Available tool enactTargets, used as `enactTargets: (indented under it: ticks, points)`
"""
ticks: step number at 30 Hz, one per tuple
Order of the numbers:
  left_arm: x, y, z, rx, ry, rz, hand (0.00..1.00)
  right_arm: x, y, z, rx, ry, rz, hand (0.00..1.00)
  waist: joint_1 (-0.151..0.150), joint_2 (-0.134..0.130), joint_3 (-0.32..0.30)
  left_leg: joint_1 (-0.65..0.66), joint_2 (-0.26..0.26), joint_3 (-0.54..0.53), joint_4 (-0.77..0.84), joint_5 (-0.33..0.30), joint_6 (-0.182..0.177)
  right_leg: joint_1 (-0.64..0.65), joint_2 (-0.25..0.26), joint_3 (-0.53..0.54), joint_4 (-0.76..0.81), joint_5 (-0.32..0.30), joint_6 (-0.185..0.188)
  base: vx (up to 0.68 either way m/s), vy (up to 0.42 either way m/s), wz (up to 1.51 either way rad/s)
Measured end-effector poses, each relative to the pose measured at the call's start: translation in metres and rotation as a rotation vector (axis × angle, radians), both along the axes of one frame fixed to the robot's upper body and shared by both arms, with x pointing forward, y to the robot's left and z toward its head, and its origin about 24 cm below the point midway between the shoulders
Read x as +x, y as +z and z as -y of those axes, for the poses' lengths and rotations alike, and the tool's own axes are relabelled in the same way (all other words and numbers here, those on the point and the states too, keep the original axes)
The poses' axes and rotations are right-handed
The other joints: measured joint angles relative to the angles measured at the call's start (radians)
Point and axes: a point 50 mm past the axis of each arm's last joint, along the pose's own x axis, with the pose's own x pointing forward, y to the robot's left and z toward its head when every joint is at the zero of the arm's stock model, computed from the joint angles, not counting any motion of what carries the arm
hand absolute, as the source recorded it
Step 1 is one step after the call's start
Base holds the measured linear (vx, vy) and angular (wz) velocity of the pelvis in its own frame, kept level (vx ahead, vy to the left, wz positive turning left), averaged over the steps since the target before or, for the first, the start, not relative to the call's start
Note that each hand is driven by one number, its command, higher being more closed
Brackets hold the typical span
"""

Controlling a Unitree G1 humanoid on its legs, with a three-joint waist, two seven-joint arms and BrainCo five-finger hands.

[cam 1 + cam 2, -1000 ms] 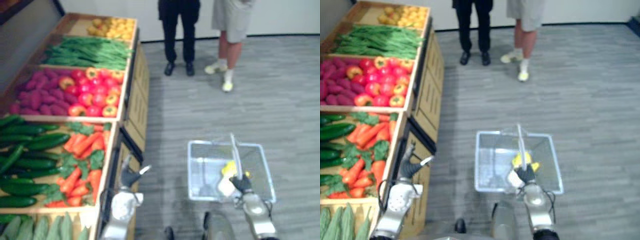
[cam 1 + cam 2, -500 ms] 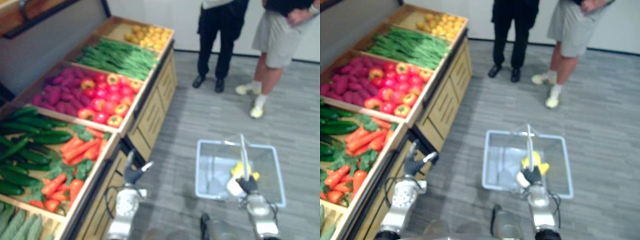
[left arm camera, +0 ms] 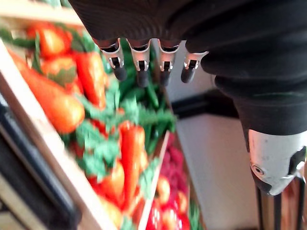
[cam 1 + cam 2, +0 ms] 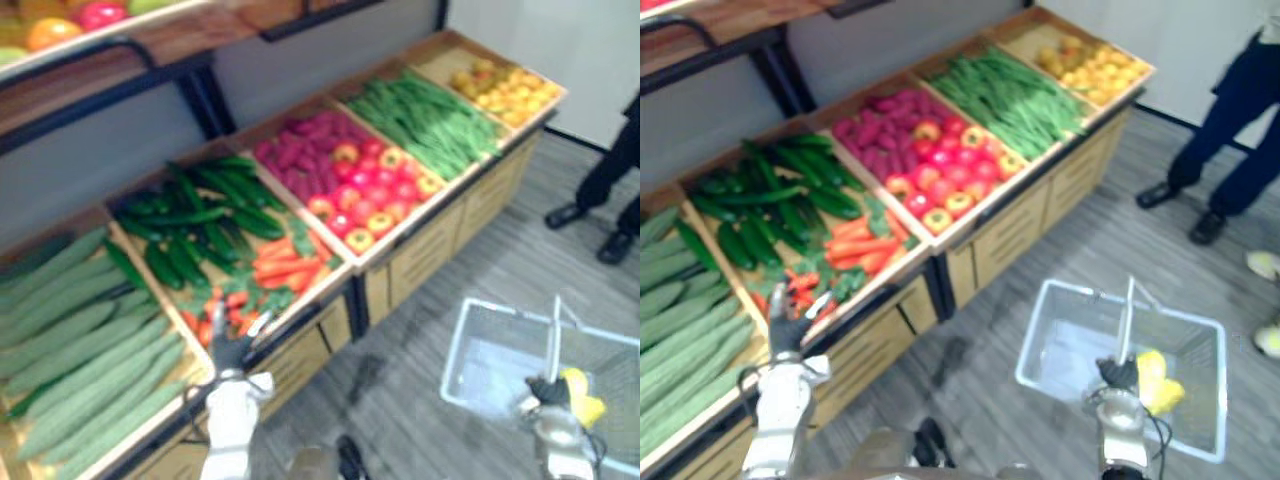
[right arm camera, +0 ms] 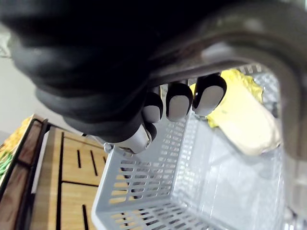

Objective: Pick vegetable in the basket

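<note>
Black left hand (image 4: pixel 788 325) flat by carrots (image 4: pixel 855 250); right hand (image 4: pixel 1118 373) clasps handle (image 4: pixel 1127 320).

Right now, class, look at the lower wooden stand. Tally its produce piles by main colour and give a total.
Green: 3 (pale gourds, dark cucumbers, green beans)
Orange: 1 (carrots)
Purple: 1 (purple roots)
Red: 1 (red tomatoes, some yellow among them)
Yellow: 1 (yellow produce at the far end)
Total: 7
</note>
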Motion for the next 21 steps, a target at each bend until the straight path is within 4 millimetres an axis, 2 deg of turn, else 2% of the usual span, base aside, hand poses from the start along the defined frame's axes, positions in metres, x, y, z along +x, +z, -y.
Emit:
enactTargets:
  ticks: [2,3,4,5,6,7,9,11,12,13,14,15,17,19,21]
  points:
    - [-0.003,0.004,-0.006,-0.017,0.045,0.024,0.0,0.0,-0.002,0.004,0.005,-0.016,-0.014,1.0,0.008,-0.012,-0.005,0.037,-0.047,-0.037,-0.079,0.022,-0.005,-0.02,-0.053,-0.021,0.129,-0.027,0.023,0.07,-0.013,0.65]
    - [-0.003,0.004,-0.007,-0.016,0.053,0.024,0.0,-0.005,-0.006,0.01,0.006,-0.042,-0.034,1.0,0.006,-0.017,-0.008,0.071,-0.074,-0.079,-0.135,0.036,-0.01,-0.055,-0.103,-0.019,0.294,-0.027,0.022,0.14,-0.029,0.98]
    - [-0.003,0.009,-0.012,0.001,0.069,0.041,0.0,-0.009,-0.007,0.012,0.012,-0.056,-0.042,1.0,-0.002,-0.028,-0.017,0.103,-0.107,-0.128,-0.173,0.048,-0.004,-0.116,-0.169,0.013,0.497,-0.006,-0.007,0.14,-0.036,1.03]
    - [-0.003,0.012,-0.014,0.011,0.072,0.051,0.0,-0.01,-0.009,0.011,0.021,-0.06,-0.045,1.0,-0.013,-0.035,-0.019,0.111,-0.114,-0.154,-0.184,0.048,0.004,-0.156,-0.19,0.059,0.585,-0.02,-0.023,0.16,-0.077,1.32]
    - [0.001,0.018,-0.017,0.031,0.075,0.072,0.0,-0.014,-0.013,0.01,0.038,-0.07,-0.063,1.0,-0.024,-0.046,-0.02,0.111,-0.112,-0.219,-0.184,0.054,0.006,-0.252,-0.158,0.222,0.674,-0.068,-0.041,0.17,-0.102,1.34]
    - [0.003,0.02,-0.018,0.035,0.078,0.081,0.0,-0.02,-0.016,0.01,0.044,-0.076,-0.074,1.0,-0.024,-0.049,-0.021,0.109,-0.107,-0.258,-0.184,0.064,-0.004,-0.3,-0.122,0.317,0.666,-0.096,-0.039,0.2,-0.13,1.54]
    - [0.005,0.022,-0.019,0.038,0.088,0.09,0.0,-0.028,-0.021,0.009,0.052,-0.085,-0.095,1.0,-0.034,-0.058,-0.024,0.104,-0.107,-0.325,-0.186,0.078,-0.021,-0.343,-0.089,0.43,0.579,-0.122,-0.04,0.14,-0.116,1.23]
    - [0.011,0.026,-0.018,0.037,0.09,0.111,0.0,-0.041,-0.026,0.009,0.079,-0.131,-0.108,1.0,-0.05,-0.064,-0.027,0.086,-0.109,-0.435,-0.186,0.091,-0.047,-0.376,-0.053,0.603,0.368,-0.117,-0.029,0.14,-0.231,1.39]
    - [0.013,0.028,-0.018,0.041,0.086,0.119,0.0,-0.044,-0.028,0.009,0.082,-0.137,-0.114,1.0,-0.051,-0.064,-0.027,0.083,-0.109,-0.459,-0.186,0.093,-0.057,-0.378,-0.047,0.646,0.315,-0.11,-0.019,0.1,-0.281,1.18]
    - [0.017,0.033,-0.019,0.057,0.069,0.133,0.0,-0.051,-0.031,0.008,0.107,-0.165,-0.116,1.0,-0.051,-0.075,-0.029,0.078,-0.115,-0.491,-0.184,0.095,-0.083,-0.373,-0.045,0.709,0.202,-0.085,-0.001,0.07,-0.325,0.97]
    - [0.022,0.038,-0.021,0.085,0.054,0.148,0.0,-0.057,-0.034,0.006,0.127,-0.191,-0.123,1.0,-0.052,-0.101,-0.031,0.076,-0.129,-0.517,-0.186,0.092,-0.108,-0.366,-0.06,0.735,0.144,-0.007,0.042,0.08,-0.359,0.95]
    - [0.024,0.038,-0.021,0.085,0.049,0.147,0.0,-0.061,-0.036,0.007,0.129,-0.205,-0.131,1.0,-0.058,-0.102,-0.029,0.082,-0.124,-0.533,-0.19,0.096,-0.119,-0.358,-0.059,0.724,0.151,0.004,0.062,0.11,-0.346,0.69]
    - [0.026,0.037,-0.016,0.089,0.007,0.136,0.0,-0.07,-0.036,0.013,0.123,-0.236,-0.143,1.0,-0.05,-0.046,-0.06,0.097,-0.05,-0.53,-0.233,0.125,-0.167,-0.352,0.001,0.687,0.115,0.013,0.034,0.15,-0.28,0.2]
    - [0.035,0.045,-0.013,0.106,-0.033,0.165,0.0,-0.07,-0.036,0.013,0.124,-0.235,-0.143,1.0,-0.053,-0.029,-0.065,0.098,-0.01,-0.533,-0.26,0.142,-0.194,-0.339,0.042,0.659,0.085,0.034,0.006,0.13,-0.235,0.06]
    - [0.048,0.055,-0.006,0.162,-0.103,0.187,0.0,-0.071,-0.036,0.014,0.12,-0.237,-0.144,1.0,-0.059,-0.033,-0.064,0.094,0.022,-0.54,-0.272,0.154,-0.21,-0.333,0.07,0.639,0.067,0.043,-0.008,0.1,-0.181,0.14]
